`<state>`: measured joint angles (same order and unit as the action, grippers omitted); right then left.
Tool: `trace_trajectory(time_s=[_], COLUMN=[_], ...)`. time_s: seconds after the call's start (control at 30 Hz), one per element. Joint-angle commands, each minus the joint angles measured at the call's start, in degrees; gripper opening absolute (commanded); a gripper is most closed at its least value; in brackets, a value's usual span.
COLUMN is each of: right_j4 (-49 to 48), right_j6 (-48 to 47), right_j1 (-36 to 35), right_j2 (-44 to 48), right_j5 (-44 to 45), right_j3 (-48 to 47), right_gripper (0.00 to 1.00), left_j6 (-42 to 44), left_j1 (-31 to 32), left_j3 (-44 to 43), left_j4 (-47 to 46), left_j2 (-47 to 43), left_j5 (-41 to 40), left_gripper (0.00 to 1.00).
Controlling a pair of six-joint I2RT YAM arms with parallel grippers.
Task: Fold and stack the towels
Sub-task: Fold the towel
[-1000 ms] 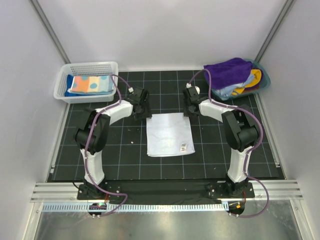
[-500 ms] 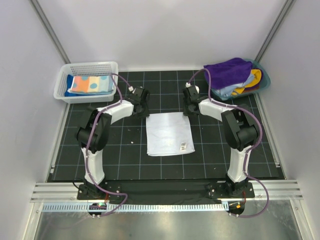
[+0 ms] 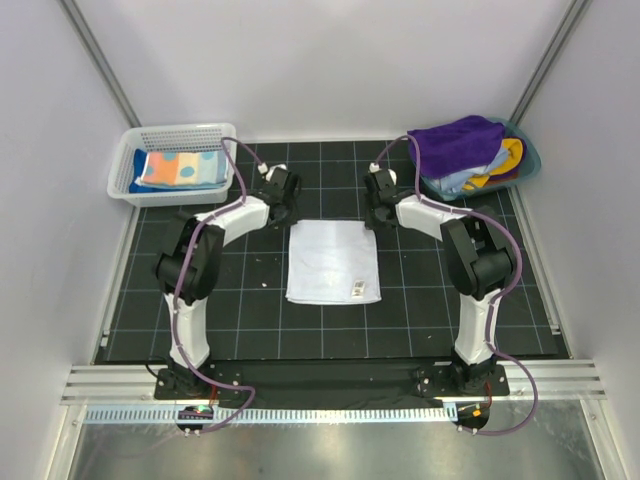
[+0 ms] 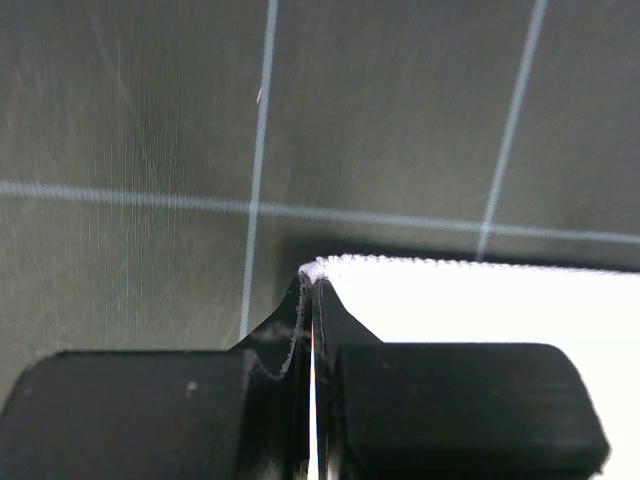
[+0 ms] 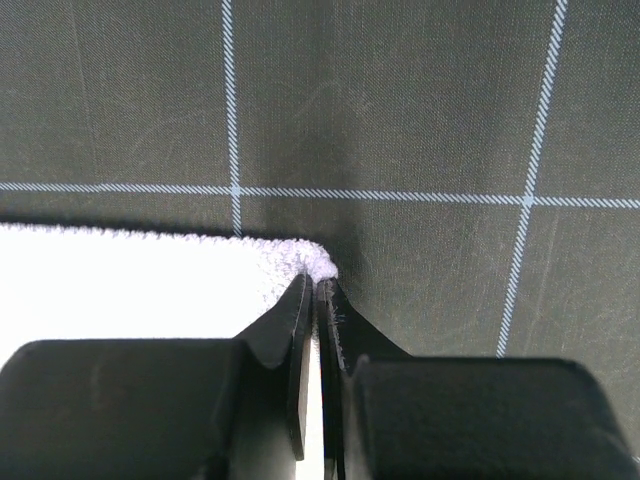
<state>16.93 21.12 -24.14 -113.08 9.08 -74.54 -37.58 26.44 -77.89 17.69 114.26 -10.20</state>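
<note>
A plain white towel (image 3: 332, 262) lies flat on the black gridded mat (image 3: 250, 320) between the arms, a small tag near its front right corner. My left gripper (image 3: 288, 218) is shut on the towel's far left corner (image 4: 318, 268). At the far right corner (image 5: 320, 264), my right gripper (image 3: 372, 218) is shut on the cloth too. A polka-dot towel (image 3: 178, 168) sits folded in the white mesh basket (image 3: 172, 135). A purple towel (image 3: 455, 143) tops a heap of other towels in the teal tub (image 3: 528, 165).
The basket stands at the back left corner of the mat, the tub at the back right. Grey walls and slanted metal posts close in the sides and back. A metal rail (image 3: 330, 385) runs along the near edge by the arm bases.
Both grippers have closed onto the white towel's far corners. The towel has shifted slightly left and toward the back with them.
</note>
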Motion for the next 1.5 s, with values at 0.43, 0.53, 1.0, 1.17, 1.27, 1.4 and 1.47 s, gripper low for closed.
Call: trace_trajectory(time_s=[0.43, 0.53, 1.0, 1.17, 1.27, 1.4, 1.47], right_j4=[-7.5, -8.8, -12.5, -13.1, -13.1, -13.1, -13.1], right_j6=[-1.4, -0.8, 2.4, 3.7, 4.4, 5.3, 5.9], right_j1=[0.1, -0.1, -7.8, -10.9, -11.8, -12.1, -12.2], right_j2=[11.7, 13.8, 26.2, 29.0, 30.4, 32.7, 33.6], right_j5=[0.6, 0.4, 5.3, 8.4, 9.4, 9.8, 10.0], right_j3=[2.5, 5.5, 21.5, 25.8, 28.6, 30.9, 31.6], right_gripper=[0.09, 0.09, 0.09, 0.09, 0.08, 0.09, 0.09], left_j6=[3.1, 2.3, -4.1, -4.4, -4.7, -5.0, -5.0], left_j1=[-1.9, -1.8, -1.1, -0.2, -0.2, 0.0, 0.3], left_j3=[-0.4, 1.8, 24.2, 30.0, 32.5, 34.9, 36.0], left_j4=[-8.5, -9.9, -17.4, -20.4, -20.9, -21.7, -21.9], left_j2=[-8.5, -10.6, -24.6, -27.6, -29.3, -31.9, -33.3], left_j5=[0.6, 1.6, 5.7, 6.1, 7.1, 7.8, 7.9], left_gripper=[0.00, 0.00, 0.00, 0.00, 0.00, 0.00, 0.00])
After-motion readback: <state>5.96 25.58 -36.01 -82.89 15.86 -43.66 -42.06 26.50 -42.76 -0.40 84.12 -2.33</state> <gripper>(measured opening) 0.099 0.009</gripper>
